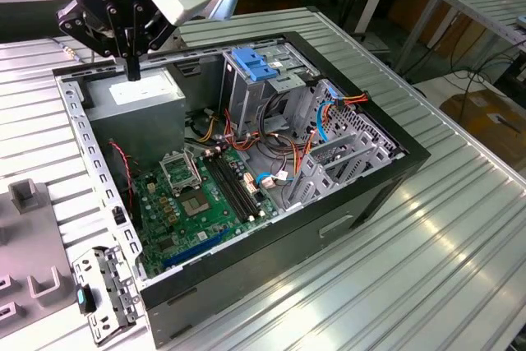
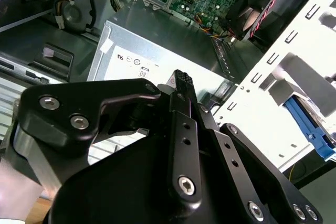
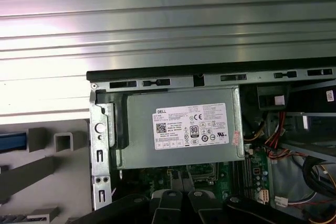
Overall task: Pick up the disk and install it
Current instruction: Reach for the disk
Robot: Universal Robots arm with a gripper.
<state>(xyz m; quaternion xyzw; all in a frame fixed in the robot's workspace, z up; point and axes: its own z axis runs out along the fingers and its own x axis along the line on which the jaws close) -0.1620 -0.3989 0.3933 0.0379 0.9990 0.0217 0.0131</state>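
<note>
My gripper point(image 1: 131, 70) hangs shut and empty over the far corner of the open computer case point(image 1: 386, 172), just above the big grey power supply box point(image 1: 136, 96) with its white sticker. In the second wrist view the shut fingertips point(image 2: 181, 80) point at that box point(image 2: 157, 56). Beyond the case's perforated side wall point(image 2: 273, 77) lies a flat grey thing with a blue side rail point(image 2: 310, 127), apparently the disk. A blue strip point(image 3: 11, 141) on the grey fixture may be that same rail. Inside the case stands the grey drive cage with a blue latch point(image 1: 255, 63).
The green motherboard point(image 1: 201, 199) and loose coloured cables point(image 1: 283, 150) fill the case floor. A grey fixture with upright blocks point(image 1: 25, 195) sits at the exterior view's left, beside a metal bracket point(image 1: 103, 293). The ribbed metal table point(image 1: 427, 260) surrounds the case.
</note>
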